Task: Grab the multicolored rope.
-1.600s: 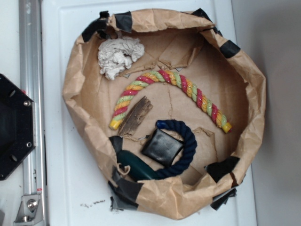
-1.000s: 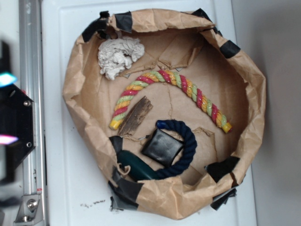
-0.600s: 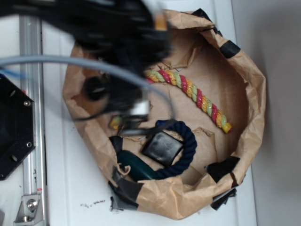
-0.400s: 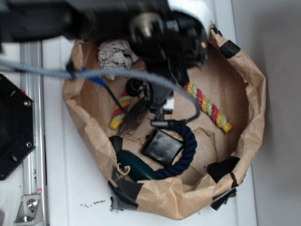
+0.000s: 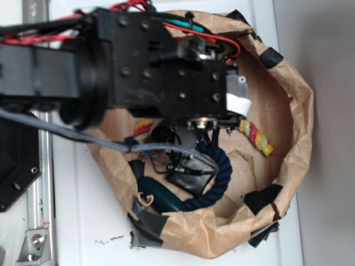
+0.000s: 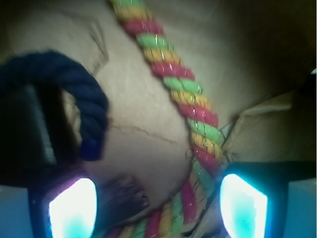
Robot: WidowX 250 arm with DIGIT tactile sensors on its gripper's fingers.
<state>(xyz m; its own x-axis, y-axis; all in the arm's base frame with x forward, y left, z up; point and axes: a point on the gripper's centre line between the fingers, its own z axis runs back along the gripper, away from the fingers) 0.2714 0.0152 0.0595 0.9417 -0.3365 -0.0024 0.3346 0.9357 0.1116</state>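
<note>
The multicolored rope [image 6: 185,104], twisted pink-red, yellow and light green, runs down the middle of the wrist view and bends left at the bottom between my fingers. In the exterior view only its yellow right end [image 5: 256,136] and a bit of its left part show; the arm hides the rest. My gripper [image 6: 157,206] is open, its two glowing pads [image 6: 73,208] wide apart, hovering above the rope's bend inside the paper bag [image 5: 299,111]. In the exterior view the gripper is hidden under the black arm.
A dark navy blue rope [image 6: 74,89] curls at the left, also seen in the exterior view [image 5: 222,169]. A dark wood piece [image 6: 121,196] lies by the left pad. A black square block [image 5: 191,180] and a dark green object [image 5: 161,194] lie near the bag's front wall.
The arm swung in from the left and now covers the bag's upper left. It hides the white cloth, the wood piece and most of the multicolored rope.
</note>
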